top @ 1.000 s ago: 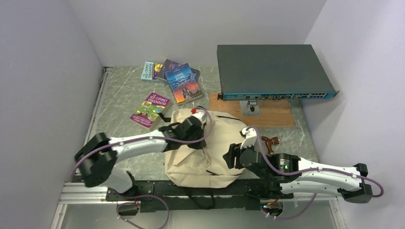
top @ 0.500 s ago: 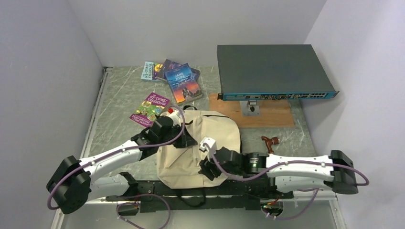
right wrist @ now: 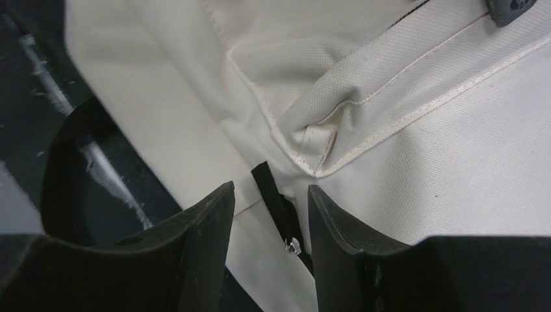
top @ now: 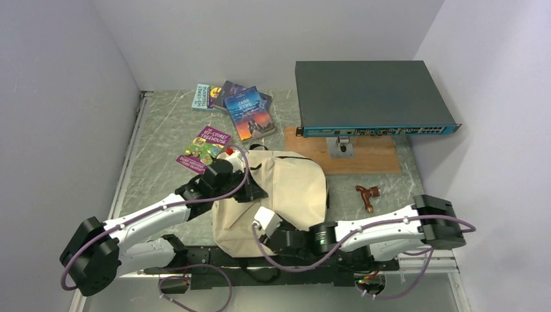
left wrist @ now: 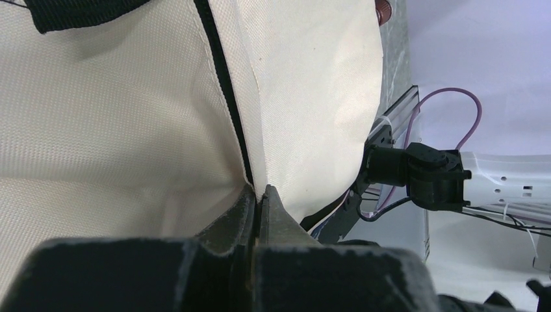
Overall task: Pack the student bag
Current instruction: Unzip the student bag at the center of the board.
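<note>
1 soft, likely limp student bag (top: 292, 182): left end effector (left wrist: 260, 195) pinches a seam near its middle, right end effector (right wrist: 269, 195) spread.

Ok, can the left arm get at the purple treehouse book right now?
Probably not yet: the left end effector is shut on the backpack fabric, so it's busy. The purple book lies uncovered just beyond that arm, so the way looks free once it lets go.

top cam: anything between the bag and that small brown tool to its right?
Nothing. In the top view only bare marbled table separates the student bag from the brown tool.
</note>
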